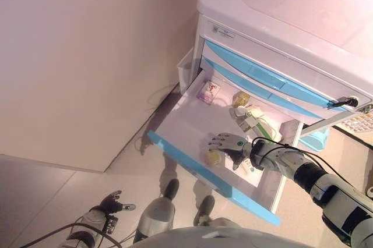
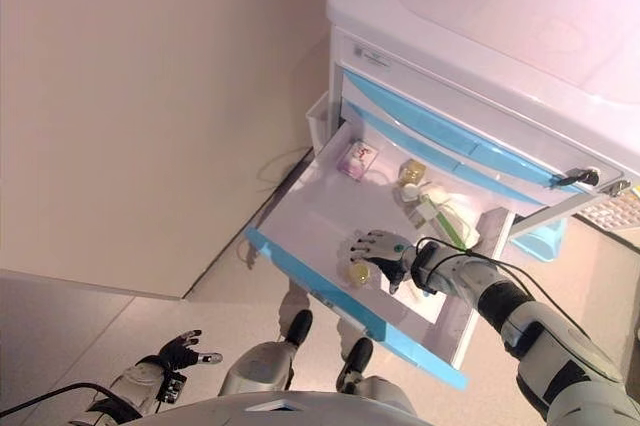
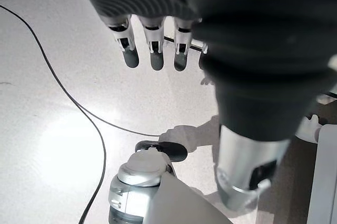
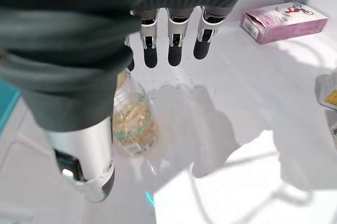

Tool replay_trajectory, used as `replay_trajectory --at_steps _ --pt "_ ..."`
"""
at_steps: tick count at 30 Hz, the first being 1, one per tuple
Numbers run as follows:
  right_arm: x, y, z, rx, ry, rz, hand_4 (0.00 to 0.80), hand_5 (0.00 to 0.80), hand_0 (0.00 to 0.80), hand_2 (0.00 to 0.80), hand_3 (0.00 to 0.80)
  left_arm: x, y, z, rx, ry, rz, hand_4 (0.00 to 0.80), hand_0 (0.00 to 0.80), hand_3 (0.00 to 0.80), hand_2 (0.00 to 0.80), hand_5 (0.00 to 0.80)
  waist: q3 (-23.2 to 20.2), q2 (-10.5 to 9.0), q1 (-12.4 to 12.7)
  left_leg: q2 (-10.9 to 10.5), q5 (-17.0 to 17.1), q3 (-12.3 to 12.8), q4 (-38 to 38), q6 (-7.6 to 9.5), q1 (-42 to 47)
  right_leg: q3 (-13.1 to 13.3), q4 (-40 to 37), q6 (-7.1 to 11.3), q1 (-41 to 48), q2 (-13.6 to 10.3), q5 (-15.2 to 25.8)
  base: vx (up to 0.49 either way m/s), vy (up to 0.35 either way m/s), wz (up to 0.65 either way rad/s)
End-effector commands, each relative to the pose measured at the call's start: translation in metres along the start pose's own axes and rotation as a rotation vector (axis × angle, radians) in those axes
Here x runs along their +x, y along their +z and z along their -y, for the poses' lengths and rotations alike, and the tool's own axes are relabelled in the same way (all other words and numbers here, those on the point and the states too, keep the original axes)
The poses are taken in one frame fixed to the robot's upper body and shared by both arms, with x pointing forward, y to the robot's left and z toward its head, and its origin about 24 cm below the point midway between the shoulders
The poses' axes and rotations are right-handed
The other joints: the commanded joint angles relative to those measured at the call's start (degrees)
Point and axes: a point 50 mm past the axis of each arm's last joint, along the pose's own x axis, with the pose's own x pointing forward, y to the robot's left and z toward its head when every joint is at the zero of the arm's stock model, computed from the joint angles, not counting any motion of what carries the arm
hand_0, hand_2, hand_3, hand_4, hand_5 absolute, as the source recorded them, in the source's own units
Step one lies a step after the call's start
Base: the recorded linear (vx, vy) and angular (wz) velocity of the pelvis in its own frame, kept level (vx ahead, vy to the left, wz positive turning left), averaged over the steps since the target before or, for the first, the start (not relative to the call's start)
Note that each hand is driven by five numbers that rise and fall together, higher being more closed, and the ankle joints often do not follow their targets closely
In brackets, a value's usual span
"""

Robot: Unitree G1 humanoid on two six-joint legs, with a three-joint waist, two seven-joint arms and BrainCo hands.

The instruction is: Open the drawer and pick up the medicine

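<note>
We are reaching our right hand (image 1: pixel 228 144) into the open drawer (image 1: pixel 175 121) of the white medical cabinet (image 1: pixel 280 21), fingers straight and relaxed, grasping nothing. The medicine, a small clear bottle of yellow pills (image 4: pixel 132 121), is lying on the drawer floor just beside our thumb (image 4: pixel 87 163), under the palm. A pink box (image 4: pixel 283 21) is sitting farther back. Our left hand (image 1: pixel 112 203) is hanging loose and released above the floor.

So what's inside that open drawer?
In the drawer: a pink box, a pile of packets and a small yellowish bottle beneath the right hand. The hand covers part of it.
</note>
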Motion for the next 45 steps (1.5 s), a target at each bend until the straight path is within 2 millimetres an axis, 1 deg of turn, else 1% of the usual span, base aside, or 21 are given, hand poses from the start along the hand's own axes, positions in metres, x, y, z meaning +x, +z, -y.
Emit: replay_trajectory --at_steps 1,7,14,17,20,25,31,45 --pt "0.002 0.0 0.01 -0.014 -0.102 -0.023 0.0 0.0 0.0 0.0 0.0 0.001 -0.007 0.016 0.024 -0.037 -0.035 0.0 0.0 0.0 0.0 0.0 -2.05 0.7 -0.59 -0.1 -3.33 1.88 0.38 -1.4 -2.29 -0.1 5.08 2.28 1.11 0.25 -5.88 0.0 0.0 0.0" --pt "0.006 0.0 0.015 -0.015 -0.139 -0.047 0.0 0.0 0.0 0.0 0.0 0.001 -0.011 0.022 0.018 -0.047 -0.053 0.0 0.0 0.0 0.0 0.0 -2.06 1.26 -0.68 -0.27 -3.46 1.84 0.5 -1.37 -2.21 -0.07 5.14 2.31 1.17 0.08 -5.89 0.0 0.0 0.0" --pt "0.012 0.004 0.018 -0.018 -0.123 -0.038 0.0 0.0 0.0 0.0 0.0 0.001 -0.011 0.021 0.014 -0.051 -0.049 0.0 0.0 0.0 0.0 0.0 -2.07 1.55 -0.12 -0.52 -3.45 1.27 0.4 -1.3 -2.1 -0.54 5.14 2.29 1.34 -0.08 -6.0 0.0 0.0 0.0" --pt "0.015 0.005 0.015 -0.021 -0.08 -0.029 0.0 0.0 0.0 0.0 0.0 0.001 -0.009 0.02 0.015 -0.049 -0.045 0.0 0.0 0.0 0.0 0.0 -2.11 1.47 0.23 -0.6 -3.43 1.0 0.37 -1.26 -2.1 -0.84 5.17 2.35 1.41 -0.15 -6.07 0.0 0.0 0.0" --pt "0.017 0.011 0.008 -0.036 -0.017 0.0 0.0 0.0 0.0 0.0 0.0 0.001 -0.007 0.018 0.021 -0.045 -0.044 0.0 0.0 0.0 0.0 0.0 -2.25 1.15 0.59 -0.64 -3.48 0.82 0.34 -1.2 -2.14 -1.11 5.09 2.29 1.57 -0.16 -6.21 0.004 -0.005 0.01" --pt "0.019 0.016 0.001 -0.044 0.03 0.026 0.0 0.0 0.0 0.0 0.0 0.001 -0.009 0.014 0.035 -0.038 -0.049 0.0 0.0 0.0 0.0 0.0 -2.26 0.69 1.35 -0.68 -3.47 0.33 0.24 -1.17 -1.97 -1.47 4.94 2.21 1.94 -0.09 -6.3 0.008 -0.014 0.05" --pt "0.021 0.021 -0.001 -0.033 0.037 0.046 0.0 0.0 0.0 0.0 0.0 0.001 -0.009 0.013 0.044 -0.035 -0.052 0.0 0.0 0.0 0.0 0.0 -2.22 0.36 1.79 -0.63 -3.63 0.12 0.2 -1.19 -1.82 -1.43 4.89 2.17 2.1 0.01 -6.47 0.0 0.0 0.0" --pt "0.023 0.025 -0.003 -0.017 0.015 0.053 0.0 0.0 0.0 0.0 0.0 0.002 -0.007 0.014 0.044 -0.03 -0.048 0.0 0.0 0.0 0.0 0.0 -2.4 0.09 1.79 -0.59 -3.52 0.11 0.04 -1.12 -1.88 -1.32 4.4 2.32 2.11 0.09 -6.1 0.0 0.0 0.0"
